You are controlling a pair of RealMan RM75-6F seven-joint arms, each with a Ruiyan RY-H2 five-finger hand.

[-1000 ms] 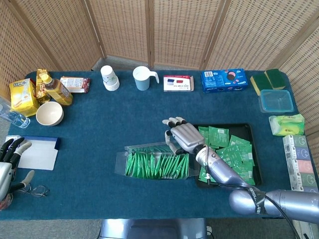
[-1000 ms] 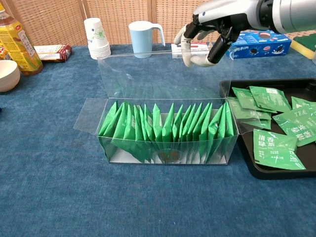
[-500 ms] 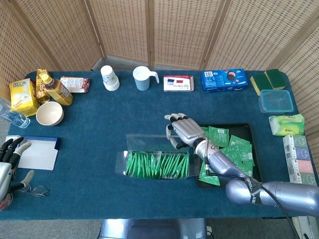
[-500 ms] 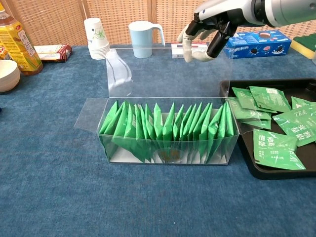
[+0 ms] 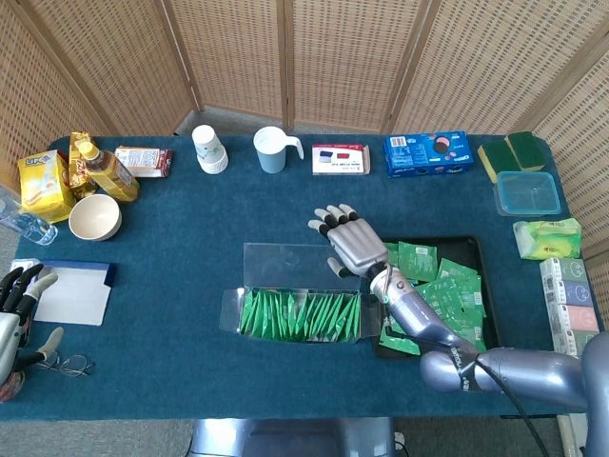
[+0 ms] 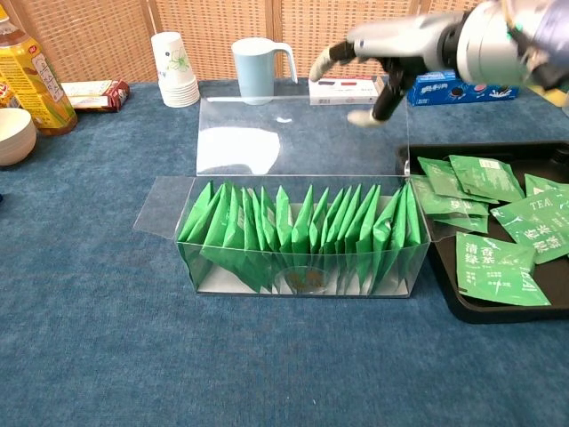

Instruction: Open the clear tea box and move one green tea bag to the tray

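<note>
The clear tea box (image 5: 300, 315) lies open in the middle of the table, with a row of green tea bags (image 6: 298, 233) standing upright inside. Its lid (image 6: 298, 133) stands tilted back behind the row. My right hand (image 5: 350, 244) hovers at the lid's far right corner, fingers spread and holding nothing; the chest view shows this hand (image 6: 382, 49) above the lid's top edge. The black tray (image 5: 473, 249) sits right of the box and holds several loose green tea bags (image 6: 493, 265). My left hand (image 5: 14, 307) hovers at the table's near left edge, fingers apart and empty.
Along the back stand a paper cup stack (image 5: 209, 149), a blue mug (image 5: 272, 149), a small red-and-white box (image 5: 341, 159) and a blue cookie box (image 5: 427, 154). At the left are a bottle (image 5: 107, 169), a bowl (image 5: 94, 217) and a notepad (image 5: 71, 293).
The lid has swung further back and now stands open behind the tea bags. My right hand has sunk slightly and moved back, its fingers spreading flat. The left hand has stayed put.
</note>
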